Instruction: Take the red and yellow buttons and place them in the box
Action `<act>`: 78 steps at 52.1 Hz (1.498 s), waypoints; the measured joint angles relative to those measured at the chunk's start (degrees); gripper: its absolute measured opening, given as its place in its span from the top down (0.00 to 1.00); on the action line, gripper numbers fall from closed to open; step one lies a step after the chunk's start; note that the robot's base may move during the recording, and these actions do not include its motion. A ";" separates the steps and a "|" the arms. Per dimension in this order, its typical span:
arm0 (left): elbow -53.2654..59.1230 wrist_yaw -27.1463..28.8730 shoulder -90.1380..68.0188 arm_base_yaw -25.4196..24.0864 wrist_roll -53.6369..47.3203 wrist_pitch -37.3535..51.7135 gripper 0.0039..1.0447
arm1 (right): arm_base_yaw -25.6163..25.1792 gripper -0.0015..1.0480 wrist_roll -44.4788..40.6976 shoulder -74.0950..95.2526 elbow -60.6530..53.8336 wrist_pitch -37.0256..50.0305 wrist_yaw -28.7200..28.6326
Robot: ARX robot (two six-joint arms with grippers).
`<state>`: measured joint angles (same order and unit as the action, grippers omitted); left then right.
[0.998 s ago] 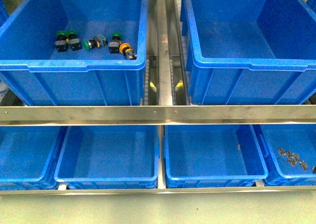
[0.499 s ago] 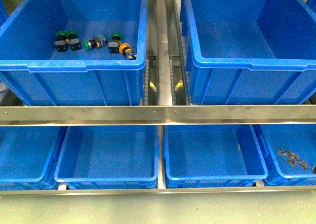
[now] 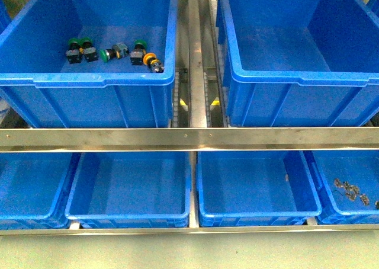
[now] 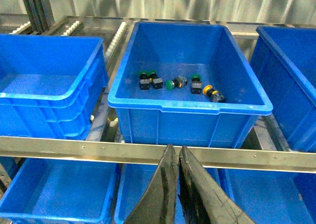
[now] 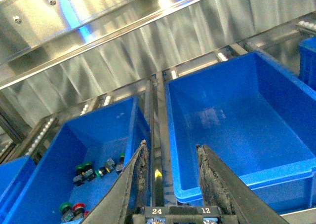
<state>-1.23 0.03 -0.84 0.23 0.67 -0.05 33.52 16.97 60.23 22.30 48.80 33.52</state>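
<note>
**Both arms back, yellow button waiting in the upper left bin**

Neither of my arms shows in the front view, so nothing is in hand. My left jaws [image 4: 178,184] are pressed nearly together, only a sliver between the blades, and empty. My right jaws [image 5: 170,174] stand wide apart, also empty, looking down the rack between the two upper bins.

The switches lie on the floor of the upper left bin [image 3: 100,82]. In a loose row sit the green-capped switches [image 3: 80,48], and at the row's right end, near the bin's right wall, lies the yellow button [image 3: 151,61], tipped on its side. The right wrist view also catches a red button [image 5: 77,208] low in that bin, beside a green one; the front view hides it behind the near wall.

I judge this the approach step: no pick begun. The next move calls for one arm over the near rim, jaws spread around the yellow cap without catching its green neighbour. Which box receives it, I cannot tell.
</note>
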 joint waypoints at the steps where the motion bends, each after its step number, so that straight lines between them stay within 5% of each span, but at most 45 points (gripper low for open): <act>1: 0.00 0.00 0.00 0.00 0.00 0.00 0.98 | 0.02 0.77 -0.07 -0.04 0.00 -0.02 0.00; 34: 0.00 -0.02 0.00 0.00 0.02 0.00 0.98 | 3.61 0.77 -9.49 -0.76 -0.57 2.38 6.27; 45: 0.00 0.00 0.00 0.00 -0.02 0.00 0.62 | 5.81 0.77 -19.26 0.17 -1.73 5.66 9.88; 59: 0.00 0.15 0.00 -0.02 -0.07 0.00 0.06 | 7.45 0.77 -21.81 -0.81 -4.74 5.46 12.81; 78: 0.00 0.00 0.00 -0.02 -0.13 0.00 0.08 | 7.32 0.77 -21.97 -4.55 -8.22 4.09 13.70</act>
<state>-1.23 0.03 -0.84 0.21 0.54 -0.05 40.84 -4.99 55.68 14.09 52.88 47.22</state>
